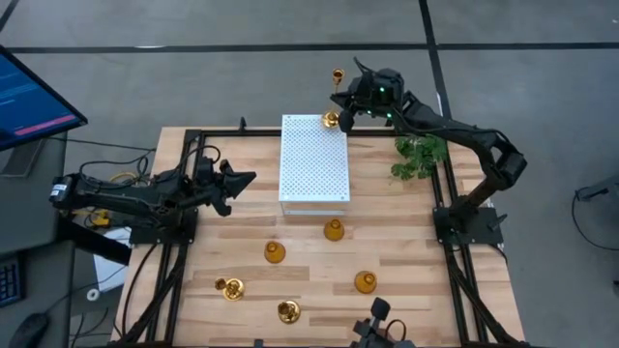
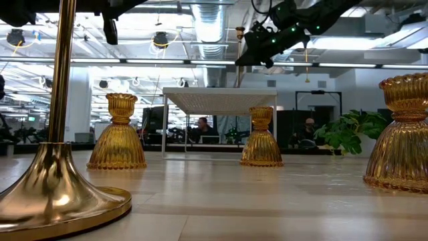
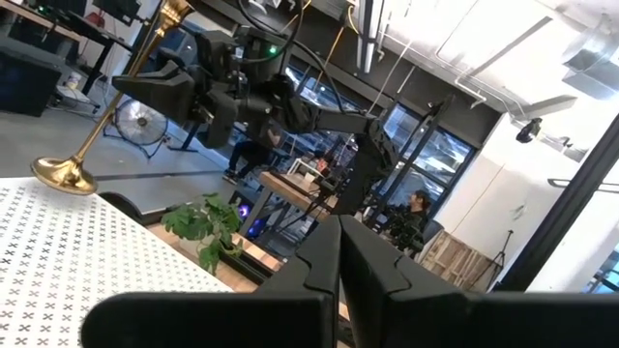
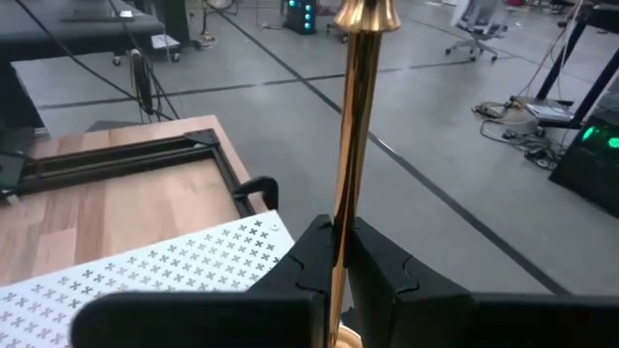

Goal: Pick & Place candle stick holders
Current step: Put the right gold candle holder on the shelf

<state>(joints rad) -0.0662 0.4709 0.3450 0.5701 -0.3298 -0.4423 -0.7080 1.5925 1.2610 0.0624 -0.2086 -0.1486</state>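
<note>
My right gripper (image 1: 342, 108) is shut on a gold candle stick holder with a tall thin stem (image 1: 336, 97), over the far right corner of the white perforated box (image 1: 314, 159). The holder's flared base (image 3: 63, 174) is at the box's top; the stem is about upright. My left gripper (image 1: 244, 181) is shut and empty, left of the box. Several other gold holders stand on their bases on the near part of the table: two (image 1: 334, 230) (image 1: 275, 252) nearer the box, others (image 1: 366, 281) (image 1: 231, 288) (image 1: 288, 311) toward the near edge. My right gripper pinches the thin stem (image 4: 348, 193) between its two fingers (image 4: 382, 266), about halfway up. The fingers come roughly level from the table's far right and lie across the stem. The holder is about upright, base down at the box's top; whether the base (image 1: 331, 120) rests there I cannot tell.
A green leafy plant (image 1: 419, 157) lies right of the box. Black frame rails run along the table's left and right sides. In the low view a tall-stemmed holder (image 2: 60, 167) stands close in front at left, and squat holders (image 2: 120, 134) (image 2: 261, 137) (image 2: 401, 134) stand farther back.
</note>
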